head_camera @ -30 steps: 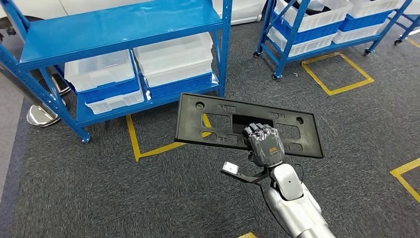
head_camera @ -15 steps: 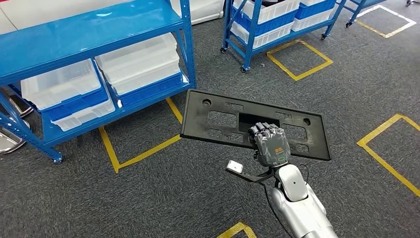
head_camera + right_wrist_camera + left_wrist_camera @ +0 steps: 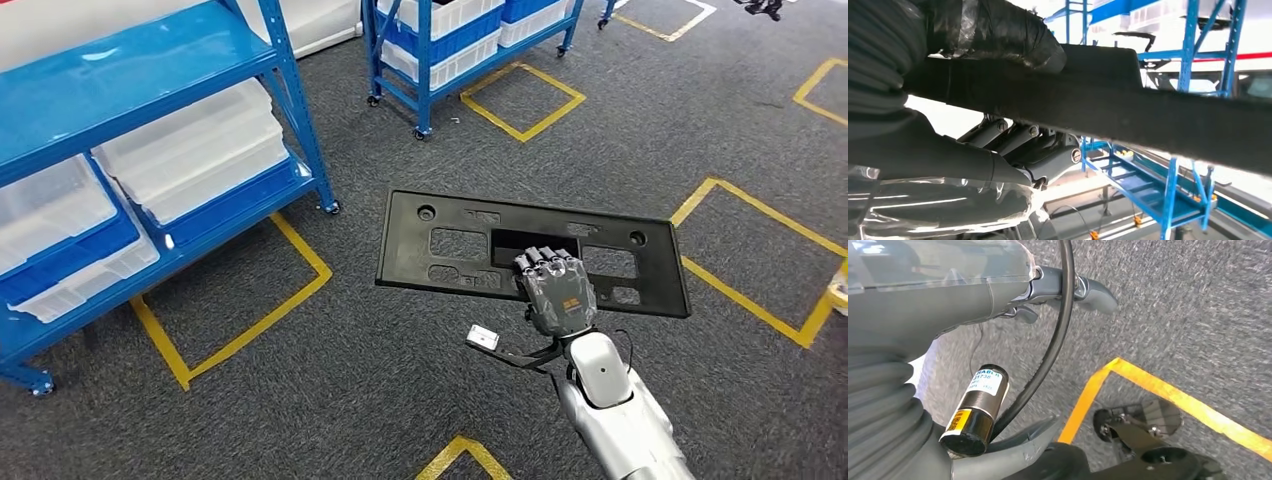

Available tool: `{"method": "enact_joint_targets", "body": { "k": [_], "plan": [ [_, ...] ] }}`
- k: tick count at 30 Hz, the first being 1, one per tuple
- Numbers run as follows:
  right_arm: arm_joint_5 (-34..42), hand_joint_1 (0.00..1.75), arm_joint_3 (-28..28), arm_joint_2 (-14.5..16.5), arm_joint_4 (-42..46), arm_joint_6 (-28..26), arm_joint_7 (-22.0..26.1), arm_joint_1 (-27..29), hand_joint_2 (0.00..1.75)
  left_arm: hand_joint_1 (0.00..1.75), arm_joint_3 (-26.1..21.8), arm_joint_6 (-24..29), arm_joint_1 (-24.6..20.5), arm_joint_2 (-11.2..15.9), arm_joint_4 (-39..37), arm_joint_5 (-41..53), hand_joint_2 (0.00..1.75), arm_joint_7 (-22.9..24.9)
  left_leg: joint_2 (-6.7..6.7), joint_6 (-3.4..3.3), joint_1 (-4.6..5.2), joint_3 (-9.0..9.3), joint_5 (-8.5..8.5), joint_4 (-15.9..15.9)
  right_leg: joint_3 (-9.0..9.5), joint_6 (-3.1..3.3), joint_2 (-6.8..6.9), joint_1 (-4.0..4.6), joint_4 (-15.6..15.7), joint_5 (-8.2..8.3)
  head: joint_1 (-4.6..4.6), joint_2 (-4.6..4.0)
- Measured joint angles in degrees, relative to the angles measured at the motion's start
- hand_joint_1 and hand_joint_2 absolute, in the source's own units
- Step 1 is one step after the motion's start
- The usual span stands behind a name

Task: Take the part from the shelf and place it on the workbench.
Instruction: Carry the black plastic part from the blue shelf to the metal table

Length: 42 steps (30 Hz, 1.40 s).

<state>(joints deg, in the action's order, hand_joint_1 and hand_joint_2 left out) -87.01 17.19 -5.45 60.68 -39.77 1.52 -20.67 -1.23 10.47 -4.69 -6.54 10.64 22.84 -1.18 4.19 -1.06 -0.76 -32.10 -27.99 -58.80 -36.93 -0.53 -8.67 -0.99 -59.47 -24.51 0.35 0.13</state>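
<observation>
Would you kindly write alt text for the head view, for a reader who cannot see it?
The robot's right hand holds a flat black part level above grey carpet marked with yellow tape squares. Blue shelves holding clear bins stand to the left.

The right hand [image 3: 556, 291] grips the near edge of the flat black part [image 3: 532, 251] over grey carpet [image 3: 330, 380] with yellow floor marks [image 3: 232, 336], beside blue shelves [image 3: 150, 130] holding bins [image 3: 195, 150].
</observation>
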Motion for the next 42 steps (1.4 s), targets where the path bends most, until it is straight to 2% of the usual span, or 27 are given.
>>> {"method": "enact_joint_targets", "body": {
  "k": [1, 3, 5, 7, 8, 9, 11, 13, 14, 16, 18, 20, 22, 23, 24, 25, 27, 29, 31, 32, 34, 35, 36, 38, 39, 40, 42],
  "plan": [
    [-0.5, 1.73, 0.1, -0.4, 0.0, 0.0, -0.3, 0.0, 1.75, 0.0, 0.0, -0.1, -0.1, -0.1, 0.0, 0.1, 1.75, 0.0, -0.77, -0.18, -0.07, 0.14, 0.28, 0.4, -0.15, -0.41, -0.3, -0.13, 0.1, 0.14, -0.01, 0.0],
    [-1.8, 1.73, 0.8, -1.5, -0.3, 0.0, -1.2, -0.7, 1.75, 0.0, -0.1, -0.3, -0.2, -0.4, 0.0, 0.3, 1.75, 0.1, -2.41, -0.82, -0.23, 0.61, 0.97, 1.5, -1.16, -1.06, 2.35, 0.11, -1.6, -1.05, 0.19, 0.0],
    [-2.5, 1.73, 2.3, -2.8, -1.0, 0.2, -2.3, -2.2, 1.75, 0.0, -0.1, -0.4, -0.3, -0.7, 0.0, 0.6, 1.75, 0.2, -4.08, -1.29, -0.09, 0.77, 1.26, 2.0, -4.17, -1.58, 6.66, 0.22, -7.8, -4.43, 0.45, 0.0],
    [-2.7, 1.73, 4.3, -4.0, -1.7, 0.5, -3.1, -3.4, 1.75, 0.0, -0.1, -0.5, -0.2, -0.9, 0.0, 0.8, 1.75, 0.4, -5.79, -1.39, 0.05, 0.73, 1.18, 2.0, -7.2, -2.1, 8.19, -0.05, -14.4, -6.94, 0.51, 0.0],
    [-2.8, 1.73, 5.1, -4.6, -2.1, 0.6, -3.2, -3.8, 1.75, 0.0, -0.1, -0.5, -0.2, -1.0, 0.0, 0.9, 1.75, 0.5, -6.61, -1.37, 0.06, 0.75, 1.11, 2.0, -7.44, -2.31, 8.47, -0.22, -15.2, -6.76, 0.5, 0.0],
    [-2.8, 1.73, 5.8, -5.1, -2.4, 0.8, -3.3, -4.2, 1.75, 0.0, -0.1, -0.5, -0.3, -1.1, 0.0, 1.0, 1.75, 0.6, -7.35, -1.28, 0.05, 0.78, 1.01, 1.9, -6.44, -2.45, 8.79, -0.38, -13.6, -5.55, 0.51, 0.0],
    [-2.8, 1.73, 6.8, -5.9, -2.9, 1.4, -3.4, -5.2, 1.75, 0.0, -0.2, -0.5, -0.4, -1.2, 0.0, 1.0, 1.75, 0.5, -8.68, -0.87, 0.15, 0.88, 0.64, 1.6, -2.0, -2.45, 10.97, -0.37, -5.8, -2.21, 0.52, 0.0],
    [-2.8, 1.73, 7.7, -6.4, -3.5, 1.9, -3.6, -6.5, 1.75, 0.0, -0.4, -0.5, -0.5, -1.4, 0.0, 0.7, 1.75, 0.2, -9.81, -0.23, 0.5, 0.91, 0.16, 1.2, 0.95, -1.77, 12.7, 0.11, -0.2, -0.61, 0.48, 0.0],
    [-2.8, 1.73, 8.2, -6.5, -3.7, 2.1, -3.7, -7.0, 1.75, 0.0, -0.5, -0.5, -0.6, -1.5, 0.0, 0.6, 1.75, 0.0, -10.37, 0.08, 0.67, 0.95, -0.01, 1.1, 1.19, -1.35, 12.75, 0.4, 0.5, -0.64, 0.46, 0.0],
    [-2.8, 1.73, 8.7, -6.9, -4.2, 2.2, -3.8, -7.4, 1.75, 0.0, -0.7, -0.4, -0.9, -1.7, 0.1, 0.5, 1.75, -0.1, -11.12, 0.68, 0.64, 1.07, -0.36, 1.0, 1.04, -0.54, 11.32, 0.46, 0.6, -0.47, 0.46, 0.0],
    [-2.8, 1.73, 9.1, -7.2, -4.5, 2.2, -3.8, -7.6, 1.75, 0.0, -0.8, -0.4, -1.0, -1.8, 0.2, 0.5, 1.75, -0.1, -9.0, 1.18, 0.28, 0.5, -1.94, -0.8, 1.12, 0.3, 10.14, 0.21, 0.8, -0.31, 0.45, 0.0],
    [-2.8, 1.73, 9.5, -7.2, -4.8, 2.2, -3.9, -8.0, 1.75, 0.0, -1.0, -0.4, -1.0, -1.9, 0.2, 0.5, 1.75, -0.2, -5.72, 1.38, 0.03, -2.2, -5.42, -7.0, 1.16, 0.93, 8.9, 0.1, 0.9, -0.23, 0.44, 0.0],
    [-2.8, 1.73, 10.0, -7.2, -5.1, 2.2, -3.9, -8.2, 1.75, 0.0, -1.1, -0.4, -0.7, -1.9, 0.2, 0.4, 1.75, -0.2, -4.69, 1.4, 0.01, -5.89, -8.1, -14.5, 1.14, 1.15, 7.3, 0.22, 0.8, -0.24, 0.44, 0.0],
    [-2.9, 1.73, 10.3, -7.2, -5.3, 2.2, -3.9, -8.1, 1.75, 0.0, -1.1, -0.4, -0.6, -1.9, 0.2, 0.4, 1.75, -0.2, -4.58, 1.36, 0.01, -6.86, -7.93, -16.0, 1.15, 1.16, 6.4, 0.28, 0.7, -0.25, 0.44, 0.0],
    [-2.9, 1.73, 10.5, -7.2, -5.4, 2.2, -3.9, -8.1, 1.75, 0.0, -1.1, -0.4, -0.6, -1.9, 0.2, 0.4, 1.75, -0.2, -4.48, 1.26, 0.01, -6.8, -6.62, -15.2, 1.16, 1.15, 5.49, 0.3, 0.6, -0.26, 0.44, 0.0],
    [-2.9, 1.73, 10.6, -7.2, -5.5, 2.2, -3.9, -8.1, 1.75, 0.0, -1.2, -0.4, -0.6, -1.9, 0.2, 0.4, 1.75, -0.2, -4.08, 1.09, 0.0, -5.69, -4.37, -12.2, 1.18, 1.1, 4.57, 0.29, 0.5, -0.29, 0.44, 0.0],
    [-2.9, 1.73, 10.8, -7.2, -5.6, 2.2, -3.9, -8.2, 1.75, 0.0, -1.2, -0.4, -0.6, -1.9, 0.2, 0.4, 1.75, -0.2, -1.17, 0.68, -0.22, -2.68, -0.64, -4.7, 0.98, 0.81, 2.91, 0.22, 0.1, -0.37, 0.46, 0.0],
    [-2.9, 1.73, 10.9, -7.2, -5.7, 2.3, -4.0, -8.4, 1.75, 0.0, -1.3, -0.5, -0.6, -1.9, 0.2, 0.4, 1.75, -0.2, 1.31, 0.5, -0.31, -1.2, 0.21, -1.1, 0.33, 0.07, 1.42, -0.04, -0.2, -0.21, 0.47, 0.0],
    [-2.9, 1.73, 11.1, -7.4, -5.7, 2.2, -4.2, -8.2, 1.75, 0.0, -1.3, -0.6, -0.6, -2.0, 0.2, 0.6, 1.75, -0.1, 0.61, 0.17, -0.16, -0.9, 0.23, -0.4, -0.14, -0.93, 0.0, -0.43, 0.1, 0.22, 0.43, 0.0],
    [-2.9, 1.73, 11.2, -7.5, -5.7, 2.2, -4.5, -7.9, 1.75, 0.0, -1.3, -0.6, -0.6, -2.0, 0.2, 0.8, 1.75, 0.0, -0.18, -0.22, -0.15, -0.66, 0.49, 0.0, -0.28, -1.29, 0.57, -0.47, 0.0, 0.18, 0.46, 0.0],
    [-2.9, 1.73, 11.5, -7.7, -5.8, 2.1, -5.0, -7.7, 1.75, 0.0, -1.3, -0.5, -0.5, -2.2, 0.2, 1.1, 1.75, 0.2, -1.91, -1.08, -0.21, -0.16, 1.0, 0.9, -1.56, -1.76, 4.08, -0.26, -2.6, -1.45, 0.63, 0.0],
    [-2.9, 1.73, 11.7, -7.7, -5.8, 2.0, -5.2, -7.6, 1.75, 0.0, -1.3, -0.5, -0.3, -2.2, 0.2, 1.2, 1.75, 0.3, -2.78, -1.33, -0.06, -0.04, 1.07, 1.1, -2.98, -1.91, 6.32, -0.19, -5.6, -3.14, 0.71, 0.0],
    [-2.9, 1.73, 11.8, -7.6, -5.8, 2.0, -5.4, -7.5, 1.75, 0.0, -1.3, -0.4, -0.1, -2.2, 0.2, 1.2, 1.75, 0.5, -3.64, -1.5, 0.09, -0.02, 1.04, 1.2, -4.77, -2.13, 7.57, -0.22, -9.3, -4.96, 0.78, 0.0],
    [-2.8, 1.73, 12.0, -7.6, -5.9, 2.0, -5.5, -7.1, 1.75, 0.0, -1.3, -0.1, 0.3, -2.0, 0.2, 1.2, 1.75, 0.7, -5.43, -1.57, 0.27, -0.02, 0.88, 1.1, -7.32, -2.47, 8.34, -0.41, -14.8, -6.71, 0.78, 0.0],
    [-2.7, 1.73, 12.1, -7.6, -6.0, 1.9, -5.4, -6.8, 1.75, 0.0, -1.4, 0.0, 0.4, -1.9, 0.2, 1.1, 1.75, 0.8, -6.25, -1.52, 0.3, -0.01, 0.77, 1.0, -7.15, -2.55, 8.52, -0.46, -14.6, -6.07, 0.78, 0.0],
    [-2.4, 1.73, 12.1, -7.7, -6.1, 1.9, -5.2, -6.7, 1.75, 0.0, -1.5, 0.2, 0.4, -1.8, 0.2, 0.9, 1.75, 0.9, -7.03, -1.42, 0.31, 0.03, 0.62, 0.9, -5.74, -2.54, 8.91, -0.45, -12.2, -4.5, 0.78, 0.0],
    [-1.3, 1.73, 12.0, -7.8, -6.1, 1.7, -4.5, -6.8, 1.75, 0.0, -1.9, 0.2, 0.2, -1.7, 0.2, 0.6, 1.75, 0.7, -8.37, -1.04, 0.47, 0.18, 0.19, 0.7, -1.4, -2.13, 11.04, -0.06, -4.3, -1.33, 0.77, 0.0]
  ]
}}
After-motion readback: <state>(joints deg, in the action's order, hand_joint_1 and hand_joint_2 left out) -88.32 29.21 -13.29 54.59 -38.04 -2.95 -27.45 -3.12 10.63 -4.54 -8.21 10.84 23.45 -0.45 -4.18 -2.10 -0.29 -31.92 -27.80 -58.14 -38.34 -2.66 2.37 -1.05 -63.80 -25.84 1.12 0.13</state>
